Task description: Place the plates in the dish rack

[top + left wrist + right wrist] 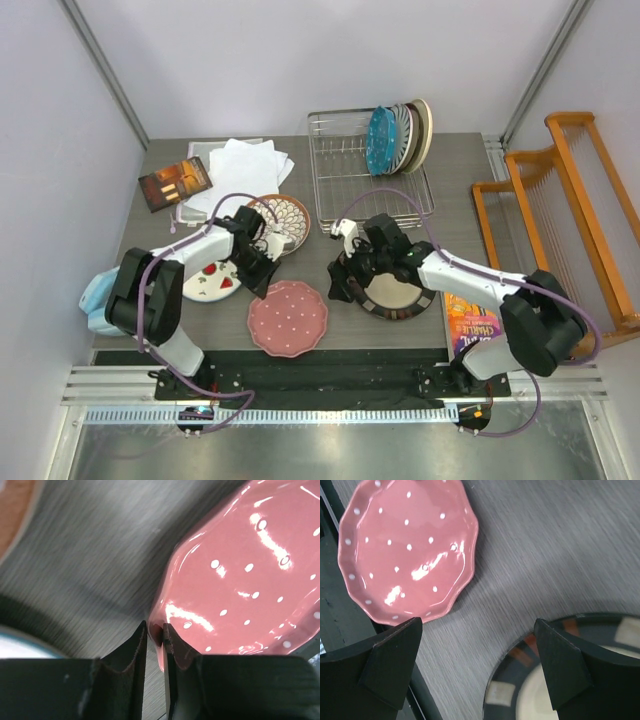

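At the front of a grey worktop, the left end effector pinches the rim of the pink dotted plate, its fingers drawn narrow on the edge. The right end effector hangs spread wide above the left rim of the dark-rimmed plate, gripping nothing. Behind them, the wire dish rack carries a row of upright plates at its right end. An orange wooden rack stands to the right, white walls around.
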Tool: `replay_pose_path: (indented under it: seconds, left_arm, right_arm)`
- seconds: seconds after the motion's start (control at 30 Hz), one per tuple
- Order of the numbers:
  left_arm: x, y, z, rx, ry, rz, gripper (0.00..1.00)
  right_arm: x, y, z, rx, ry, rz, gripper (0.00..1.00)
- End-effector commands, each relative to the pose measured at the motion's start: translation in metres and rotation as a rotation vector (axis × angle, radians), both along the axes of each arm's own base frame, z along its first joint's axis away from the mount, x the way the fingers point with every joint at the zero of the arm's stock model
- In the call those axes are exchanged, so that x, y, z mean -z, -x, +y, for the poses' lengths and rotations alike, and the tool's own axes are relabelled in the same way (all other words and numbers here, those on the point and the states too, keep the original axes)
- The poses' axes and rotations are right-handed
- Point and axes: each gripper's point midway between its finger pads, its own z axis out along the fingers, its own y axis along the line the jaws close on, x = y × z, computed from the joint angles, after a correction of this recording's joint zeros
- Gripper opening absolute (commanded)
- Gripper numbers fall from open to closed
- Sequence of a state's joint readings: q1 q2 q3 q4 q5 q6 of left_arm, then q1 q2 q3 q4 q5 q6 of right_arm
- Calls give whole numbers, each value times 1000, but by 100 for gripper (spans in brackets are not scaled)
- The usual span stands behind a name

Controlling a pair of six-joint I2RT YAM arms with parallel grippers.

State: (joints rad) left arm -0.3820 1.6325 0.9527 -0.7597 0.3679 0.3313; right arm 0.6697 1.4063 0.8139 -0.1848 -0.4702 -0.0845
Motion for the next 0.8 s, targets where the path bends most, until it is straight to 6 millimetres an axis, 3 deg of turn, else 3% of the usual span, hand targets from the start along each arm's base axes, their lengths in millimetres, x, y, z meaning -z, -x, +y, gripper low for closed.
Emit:
replay_pose_path:
  seconds: [0.0, 0.17, 0.43, 0.57, 0.77]
  left_arm:
    - [-8, -9, 23, 15, -5, -70, 0]
    - [-36, -22, 16, 19, 66, -192, 0]
    - [-68, -24, 5, -15, 181, -356, 0]
    - [-72, -29, 5, -33, 187, -399, 0]
    - [-76, -39, 3, -57, 196, -440, 0]
  right_arm:
    - [-1, -6, 25, -52, -55, -62, 100]
    - [8, -13, 45, -47, -68, -16, 100]
    - [-7, -23, 87, -102, -211, 57, 100]
    - [-13, -5, 96, -187, -253, 110, 100]
    - [-2, 21, 104, -273, -244, 192, 95]
